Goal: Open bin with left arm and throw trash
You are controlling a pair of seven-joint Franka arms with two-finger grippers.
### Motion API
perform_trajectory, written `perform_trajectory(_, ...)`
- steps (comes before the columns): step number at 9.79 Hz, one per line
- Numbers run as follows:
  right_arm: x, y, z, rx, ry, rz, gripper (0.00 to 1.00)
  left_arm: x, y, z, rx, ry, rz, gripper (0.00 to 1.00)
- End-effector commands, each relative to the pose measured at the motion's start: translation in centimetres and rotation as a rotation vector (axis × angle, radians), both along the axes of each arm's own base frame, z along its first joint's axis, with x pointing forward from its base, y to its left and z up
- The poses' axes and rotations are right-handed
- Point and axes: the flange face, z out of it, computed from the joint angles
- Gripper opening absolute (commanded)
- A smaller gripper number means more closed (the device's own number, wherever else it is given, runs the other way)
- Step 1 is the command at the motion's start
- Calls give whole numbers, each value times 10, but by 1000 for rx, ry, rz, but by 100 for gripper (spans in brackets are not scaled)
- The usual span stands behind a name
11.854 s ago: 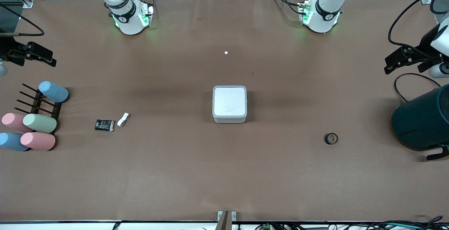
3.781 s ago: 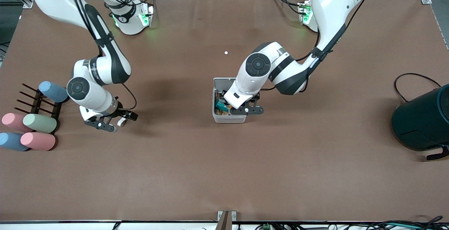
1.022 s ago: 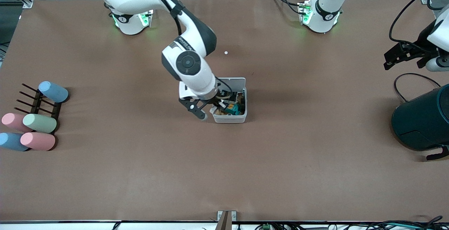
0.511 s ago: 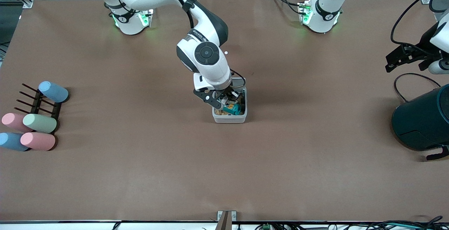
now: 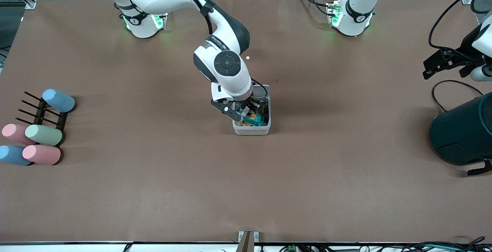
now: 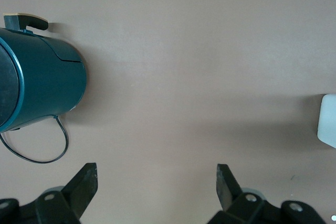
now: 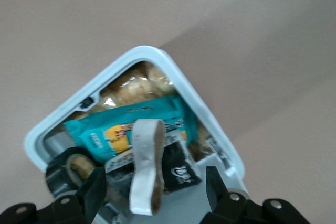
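One lid-open bin [image 5: 251,130], trash-filled

Pastel cylinders [image 5: 42,134] by a dark rack [image 5: 40,113] — teal round container [image 5: 463,131] at the left arm's end.

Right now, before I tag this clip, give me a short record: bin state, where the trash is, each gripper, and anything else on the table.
bin: the bin sits mid-table, lid open
trash: white wrapper piece, black snack packet and black tape ring inside the bin, with a teal packet
right gripper: right gripper over the bin, fingers open, holding nothing
left gripper: left gripper waits at the left arm's end of the table, open, empty
other: dark teal round container; pastel cylinders at the right arm's end
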Motion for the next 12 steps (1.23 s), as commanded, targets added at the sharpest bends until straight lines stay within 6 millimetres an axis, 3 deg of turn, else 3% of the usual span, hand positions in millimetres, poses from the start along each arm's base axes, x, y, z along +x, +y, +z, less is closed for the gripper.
perform_trajectory(1, 16, -23, 47, 0, 25, -37, 85, 5, 1, 2, -15, 4, 7, 100)
perform_trajectory(2, 23, -40, 68, -12, 40, -57, 88, 12, -2, 12, -18, -20, 1, 100)
perform_trajectory(3, 37, -67, 108, 7, -3, -86, 100, 21, -1, 9, -18, -17, 1, 100)
perform_trajectory(4, 51, -103, 135, 4, -11, -99, 100, 22, 1, 9, -17, -19, -2, 100)
perform_trajectory(6, 76, -198, 184, 28, 25, -46, 100, 21, 6, 8, -17, -15, -6, 100)
perform_trajectory(7, 84, -251, 194, 21, 66, 40, 100, 21, 6, 8, -17, -14, -6, 100)
perform_trajectory(9, 89, -337, 205, 28, 130, 199, 100, 22, 5, 8, -17, -16, -2, 100)
perform_trajectory(10, 86, -383, 220, 48, 133, 300, 100, 21, 6, 9, -17, -17, 1, 100)
perform_trajectory(11, 77, -425, 235, 77, 151, 420, 100, 21, 6, 8, -17, -8, 1, 100)
perform_trajectory(12, 61, -452, 261, 82, 135, 495, 100, 21, 6, 7, -17, -6, 0, 100)
